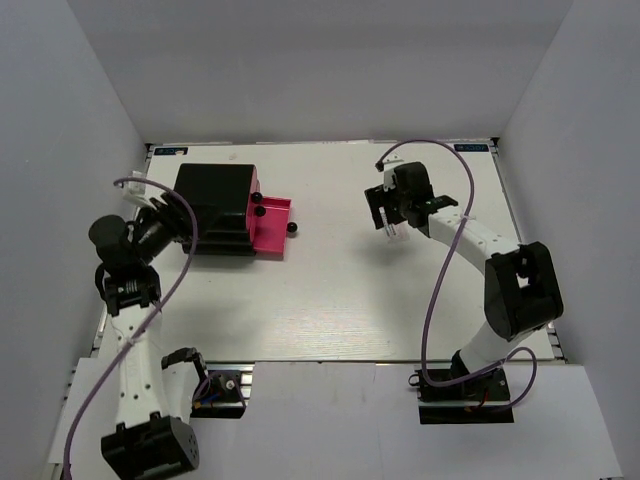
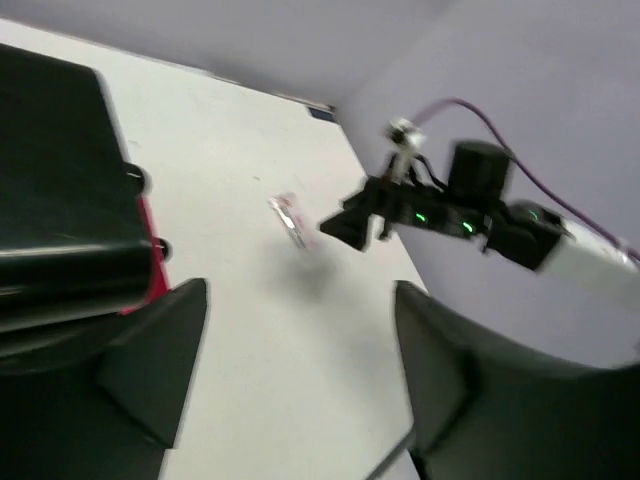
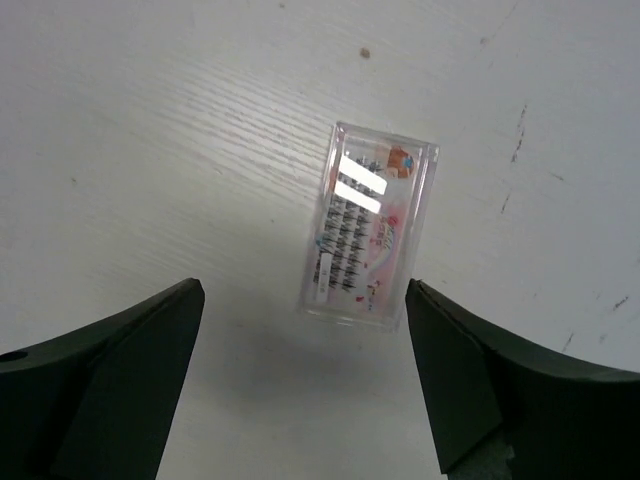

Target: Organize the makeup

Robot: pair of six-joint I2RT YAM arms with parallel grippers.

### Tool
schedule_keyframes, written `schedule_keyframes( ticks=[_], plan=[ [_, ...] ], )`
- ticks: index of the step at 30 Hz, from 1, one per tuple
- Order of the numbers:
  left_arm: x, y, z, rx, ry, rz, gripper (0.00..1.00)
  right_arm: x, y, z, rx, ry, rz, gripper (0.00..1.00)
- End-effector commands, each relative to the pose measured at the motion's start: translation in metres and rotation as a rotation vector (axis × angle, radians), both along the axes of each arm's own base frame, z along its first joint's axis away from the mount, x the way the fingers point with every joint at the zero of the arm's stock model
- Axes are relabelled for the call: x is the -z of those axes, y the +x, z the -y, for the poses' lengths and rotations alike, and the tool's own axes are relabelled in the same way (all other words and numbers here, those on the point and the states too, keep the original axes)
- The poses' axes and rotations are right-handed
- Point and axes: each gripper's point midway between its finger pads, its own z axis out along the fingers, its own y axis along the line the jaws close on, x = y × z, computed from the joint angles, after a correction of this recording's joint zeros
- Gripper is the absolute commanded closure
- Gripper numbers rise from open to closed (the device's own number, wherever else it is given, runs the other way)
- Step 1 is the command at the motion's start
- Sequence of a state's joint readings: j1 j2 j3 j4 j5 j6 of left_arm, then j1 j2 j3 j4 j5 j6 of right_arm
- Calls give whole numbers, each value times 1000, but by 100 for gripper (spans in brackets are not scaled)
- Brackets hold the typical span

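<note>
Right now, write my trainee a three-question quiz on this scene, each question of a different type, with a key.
1. True or false: the right gripper is open, and the pinkish flat case lies ungripped below its fingers.
2. What colour is the pulled-out drawer of the black box? A) pink B) blue C) green
3. Fill in: the pinkish flat case rests flat on the bare ____.

Key: 1 true; 2 A; 3 table.
</note>
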State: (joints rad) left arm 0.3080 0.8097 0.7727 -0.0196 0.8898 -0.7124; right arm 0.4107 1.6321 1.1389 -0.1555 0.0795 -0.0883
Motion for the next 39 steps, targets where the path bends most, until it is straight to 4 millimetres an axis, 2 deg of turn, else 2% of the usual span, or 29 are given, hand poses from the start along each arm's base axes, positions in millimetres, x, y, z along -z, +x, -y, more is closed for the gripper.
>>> schedule_keyframes(
  ticks=[1,2,3,5,6,8,13,19,23,29,32,36,39],
  plan=[
    [-5,-38,32,176,61,129,9,9,-1,15,37,-70,-65,11],
    [3,-44,35,180,90,148,3,13,-1,17,35,-75,-77,11],
    [9,-46,34,177,103,148,2,19,0,17,36,-88,-85,11],
    [23,-50,38,183,129,126,2,22,5,21,56,-107,-77,11],
    [32,-52,38,183,133,112,2,31,7,26,68,-124,-94,11],
    [39,-55,40,197,139,104,2,35,12,29,84,-145,-97,11],
    [38,-59,42,195,163,122,2,53,20,35,96,-137,-141,11],
    [42,-60,42,196,161,117,2,61,36,39,96,-99,-164,11],
    [43,-60,42,196,160,117,2,72,38,38,76,-49,-212,11],
    [44,-59,42,195,159,114,2,77,39,31,41,13,-248,11],
    [45,-59,41,190,159,114,2,73,36,25,13,58,-253,11],
    [45,-59,41,190,159,114,2,77,37,24,14,53,-260,11],
    [45,-59,41,189,159,112,2,88,38,30,37,25,-277,11]
  ],
)
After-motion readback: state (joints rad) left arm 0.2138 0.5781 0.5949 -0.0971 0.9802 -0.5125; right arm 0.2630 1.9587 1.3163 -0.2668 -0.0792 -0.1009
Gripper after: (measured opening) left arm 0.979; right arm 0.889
